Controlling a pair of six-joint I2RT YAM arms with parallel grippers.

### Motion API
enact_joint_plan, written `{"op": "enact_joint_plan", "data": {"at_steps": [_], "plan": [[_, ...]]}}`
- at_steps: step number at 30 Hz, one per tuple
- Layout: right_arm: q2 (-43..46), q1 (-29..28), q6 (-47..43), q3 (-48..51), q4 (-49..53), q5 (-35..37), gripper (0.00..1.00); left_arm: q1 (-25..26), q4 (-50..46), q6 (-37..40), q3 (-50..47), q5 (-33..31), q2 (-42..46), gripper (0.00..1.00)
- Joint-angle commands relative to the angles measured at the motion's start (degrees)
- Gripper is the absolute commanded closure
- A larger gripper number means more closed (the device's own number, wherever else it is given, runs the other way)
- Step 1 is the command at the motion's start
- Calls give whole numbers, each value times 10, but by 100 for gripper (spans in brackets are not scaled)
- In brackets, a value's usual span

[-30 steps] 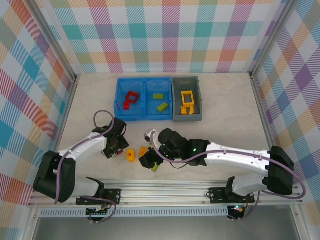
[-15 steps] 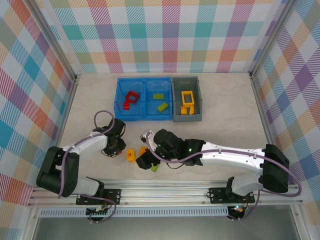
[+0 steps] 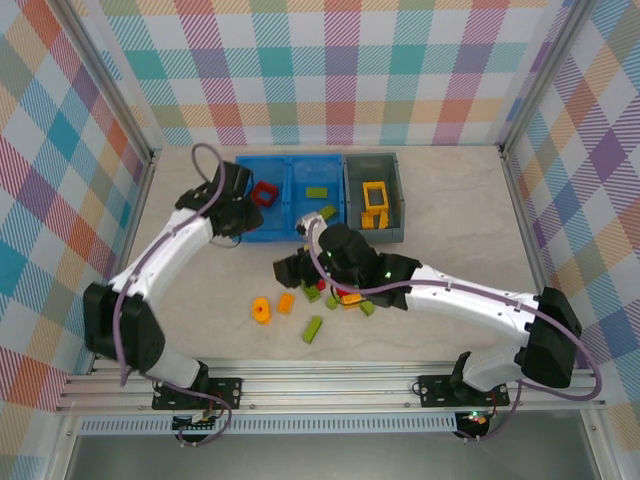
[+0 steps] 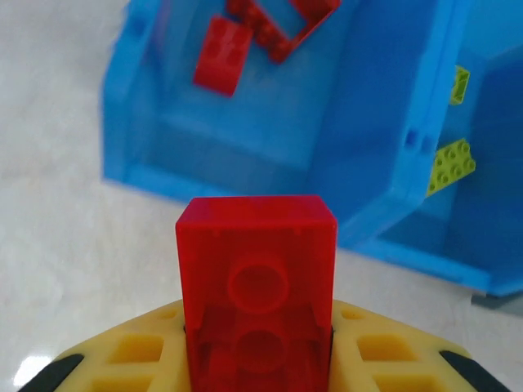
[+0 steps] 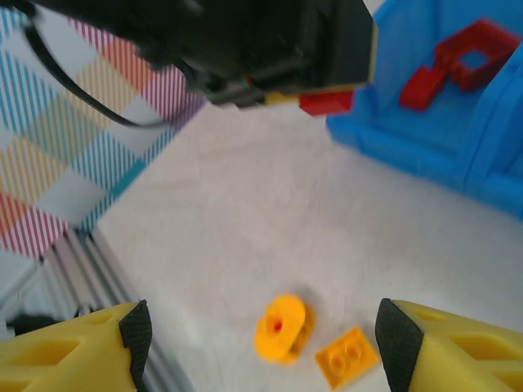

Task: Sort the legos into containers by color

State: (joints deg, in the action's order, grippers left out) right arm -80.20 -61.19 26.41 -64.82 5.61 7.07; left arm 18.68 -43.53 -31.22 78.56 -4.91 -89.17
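The left gripper (image 3: 237,205) hangs at the near left corner of the blue two-compartment plastic bin (image 3: 270,234), upper middle of the overhead view. It is clamped on a small red plastic brick (image 4: 256,278), while the right gripper (image 3: 292,270) is spread wide and empty at mid-frame. I'd judge the sorting a bit under half done (reds and limes sit in the blue bin, yellow pieces in the dark grey plastic bin (image 3: 375,237)). A round yellow piece (image 3: 262,310), an orange brick (image 3: 286,302), a lime brick (image 3: 313,329) and a small mixed cluster (image 3: 340,296) lie loose, lower middle.

Overhead, two wrist close-ups (bin (image 3: 285,236) shared)
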Motion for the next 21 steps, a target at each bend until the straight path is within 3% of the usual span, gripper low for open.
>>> {"op": "enact_joint_plan", "data": {"at_steps": [1, 9, 21], "plan": [[-19, 22, 14, -24, -43, -1, 25, -6, -52, 60, 77, -4, -90, 73], [-36, 63, 44, -20, -58, -38, 25, -11, -106, 97, 230, -70, -272, 73], [-29, 64, 61, 12, -63, -49, 25, -15, -131, 107, 274, -120, -371, 69]]}}
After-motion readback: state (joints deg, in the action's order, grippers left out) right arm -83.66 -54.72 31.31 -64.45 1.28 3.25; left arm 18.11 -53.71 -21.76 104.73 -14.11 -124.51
